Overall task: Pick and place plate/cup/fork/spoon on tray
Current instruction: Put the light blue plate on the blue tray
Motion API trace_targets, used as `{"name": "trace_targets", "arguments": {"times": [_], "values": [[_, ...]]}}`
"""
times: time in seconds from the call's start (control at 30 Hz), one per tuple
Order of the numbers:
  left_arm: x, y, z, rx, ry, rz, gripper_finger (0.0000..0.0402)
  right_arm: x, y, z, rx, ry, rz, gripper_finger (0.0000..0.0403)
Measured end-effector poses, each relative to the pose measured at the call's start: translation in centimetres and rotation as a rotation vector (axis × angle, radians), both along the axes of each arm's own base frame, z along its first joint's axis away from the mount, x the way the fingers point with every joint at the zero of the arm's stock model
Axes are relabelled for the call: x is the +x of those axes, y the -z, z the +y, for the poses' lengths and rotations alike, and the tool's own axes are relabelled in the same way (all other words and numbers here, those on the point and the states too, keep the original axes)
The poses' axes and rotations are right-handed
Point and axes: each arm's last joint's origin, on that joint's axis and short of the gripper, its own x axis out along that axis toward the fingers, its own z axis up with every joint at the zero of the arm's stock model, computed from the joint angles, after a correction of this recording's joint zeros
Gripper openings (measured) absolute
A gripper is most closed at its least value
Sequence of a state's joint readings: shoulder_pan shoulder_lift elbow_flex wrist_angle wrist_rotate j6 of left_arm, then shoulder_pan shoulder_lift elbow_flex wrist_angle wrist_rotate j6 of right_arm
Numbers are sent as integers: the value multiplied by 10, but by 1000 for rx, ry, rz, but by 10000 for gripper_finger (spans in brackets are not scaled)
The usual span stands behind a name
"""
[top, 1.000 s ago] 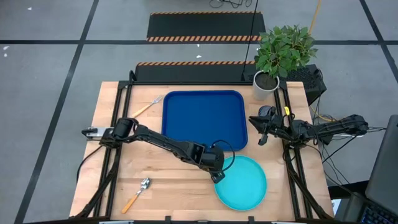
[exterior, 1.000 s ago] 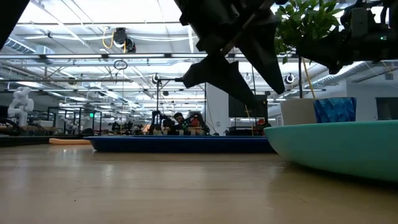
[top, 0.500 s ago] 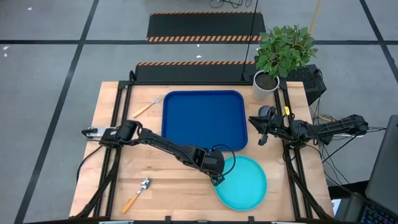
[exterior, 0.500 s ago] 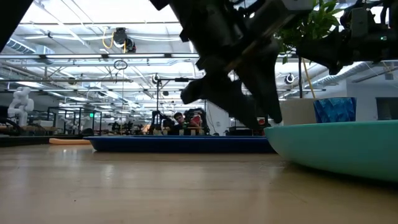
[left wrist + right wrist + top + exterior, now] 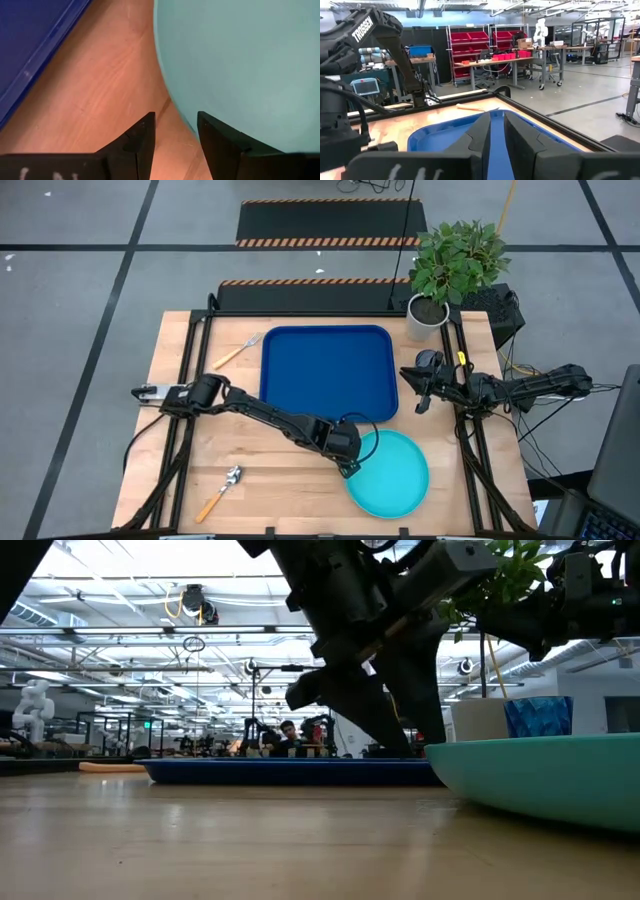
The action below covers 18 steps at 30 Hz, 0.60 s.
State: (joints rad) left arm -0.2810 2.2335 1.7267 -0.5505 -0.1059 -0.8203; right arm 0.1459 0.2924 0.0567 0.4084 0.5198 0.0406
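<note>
While the tray [image 5: 328, 372] holds nothing, the left gripper [image 5: 349, 467], fingers spread and straddling the plate [image 5: 392, 475] rim, grasps nothing.

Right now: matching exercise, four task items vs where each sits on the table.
Items:
1. plate
2. fork
3. spoon
4. tray

Places:
A. far-left of the table, beside the tray
B. near edge, left gripper at its rim
C. near-left corner area
D. far centre, nothing in it

Pairs: 1-B, 2-A, 3-C, 4-D
</note>
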Motion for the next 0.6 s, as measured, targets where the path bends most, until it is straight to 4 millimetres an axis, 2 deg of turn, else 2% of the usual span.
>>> {"name": "trace_targets", "arguments": {"times": [0.2,0.6], "values": [[3,9,-2,-29,1,1,147,0,0,0,0,1,1,50],[1,10,-1,-19,9,31,137,0,1,0,-1,2,8,50]]}}
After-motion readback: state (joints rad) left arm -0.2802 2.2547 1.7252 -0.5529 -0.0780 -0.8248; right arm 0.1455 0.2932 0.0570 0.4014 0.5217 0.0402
